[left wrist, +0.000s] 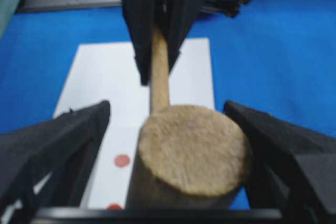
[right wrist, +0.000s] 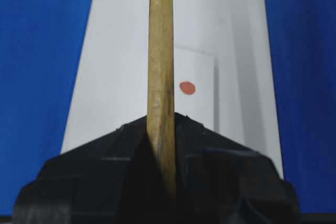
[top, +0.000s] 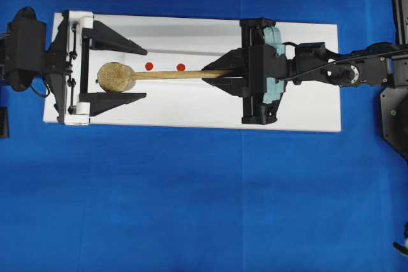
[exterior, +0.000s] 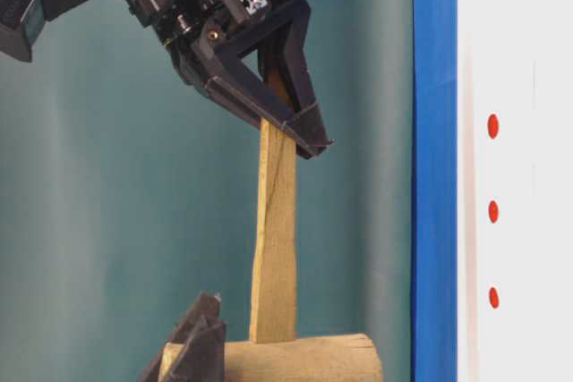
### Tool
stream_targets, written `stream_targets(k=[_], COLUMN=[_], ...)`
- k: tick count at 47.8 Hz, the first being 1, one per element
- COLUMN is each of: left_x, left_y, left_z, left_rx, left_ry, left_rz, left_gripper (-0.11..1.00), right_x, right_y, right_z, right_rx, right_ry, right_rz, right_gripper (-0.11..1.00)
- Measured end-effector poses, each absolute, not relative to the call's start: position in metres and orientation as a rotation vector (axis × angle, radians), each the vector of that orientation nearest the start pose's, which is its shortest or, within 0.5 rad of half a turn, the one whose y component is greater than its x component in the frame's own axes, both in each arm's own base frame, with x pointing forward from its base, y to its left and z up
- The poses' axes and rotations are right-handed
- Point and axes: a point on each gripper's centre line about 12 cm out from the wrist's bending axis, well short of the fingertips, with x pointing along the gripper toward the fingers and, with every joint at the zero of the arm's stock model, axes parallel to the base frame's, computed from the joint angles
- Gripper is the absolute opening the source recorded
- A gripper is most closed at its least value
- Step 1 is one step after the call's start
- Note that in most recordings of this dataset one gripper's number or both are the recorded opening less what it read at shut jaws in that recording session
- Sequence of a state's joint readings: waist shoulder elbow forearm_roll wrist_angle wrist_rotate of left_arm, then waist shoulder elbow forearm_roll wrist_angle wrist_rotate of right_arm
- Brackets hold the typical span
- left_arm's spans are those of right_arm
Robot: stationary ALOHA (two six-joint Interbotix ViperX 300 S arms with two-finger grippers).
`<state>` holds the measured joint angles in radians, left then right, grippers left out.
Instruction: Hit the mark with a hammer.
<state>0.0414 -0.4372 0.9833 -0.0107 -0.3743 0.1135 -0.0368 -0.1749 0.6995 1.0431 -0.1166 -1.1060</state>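
Note:
The hammer (top: 116, 77) is a light wooden mallet held level over the white board (top: 306, 103), its round head face up. My right gripper (top: 209, 72) is shut on the far end of the handle (right wrist: 160, 66). My left gripper (top: 145, 73) is open, with a finger on each side of the head (left wrist: 191, 150) and a gap on one side only. Three alike red dots show in the table-level view. The top one looks slightly largest and I take it as the mark (exterior: 492, 126). From overhead, two red dots (top: 148, 65) lie just beyond the handle.
The white board lies on a blue cloth (top: 191, 202) that covers the table all round. A black fixture (top: 396, 113) stands at the right edge. In the table-level view the head (exterior: 304, 357) hangs well off the surface.

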Motion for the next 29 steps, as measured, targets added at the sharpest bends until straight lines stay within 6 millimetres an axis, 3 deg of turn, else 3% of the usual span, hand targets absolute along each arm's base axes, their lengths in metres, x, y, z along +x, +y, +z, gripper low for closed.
stream_targets(k=[10, 29], left_x=[0.279, 0.209], left_y=[0.014, 0.01], left_z=[0.245, 0.25], left_rx=[0.098, 0.095], left_ry=[0.185, 0.199], left_rz=[0.044, 0.04], left_gripper=[0.85, 0.84], right_x=[0.366, 0.361], right_y=[-0.026, -0.025], right_z=[0.223, 0.221], right_rx=[-0.062, -0.041], right_ry=[0.489, 0.496], right_rz=[-0.123, -0.128], right_gripper=[0.02, 0.02])
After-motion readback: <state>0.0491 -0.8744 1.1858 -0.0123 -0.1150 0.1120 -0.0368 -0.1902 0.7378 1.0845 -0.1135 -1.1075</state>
